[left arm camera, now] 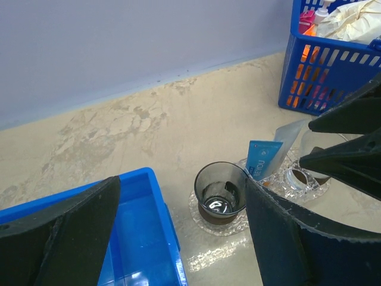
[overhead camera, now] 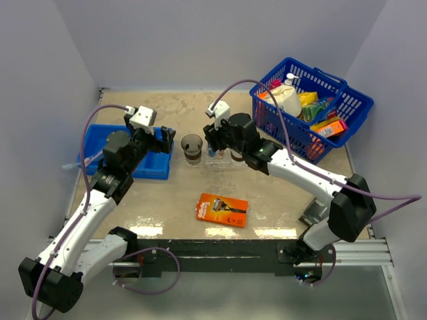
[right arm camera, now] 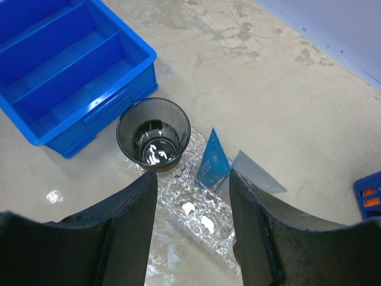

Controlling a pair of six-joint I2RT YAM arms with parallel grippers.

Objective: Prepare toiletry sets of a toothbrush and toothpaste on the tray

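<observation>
Honestly, there's next to nothing you can actually read here. Your best bet is the toothpaste tube standing near the middle of the table. White letters run up its blue face in the left wrist view, but they're too blurry to spell out. The orange razor pack near the table's front edge has printing on it, but it's way too small from the top camera. Same story for the packs in the blue wire basket at the far right corner: colourful, nothing legible.
</observation>
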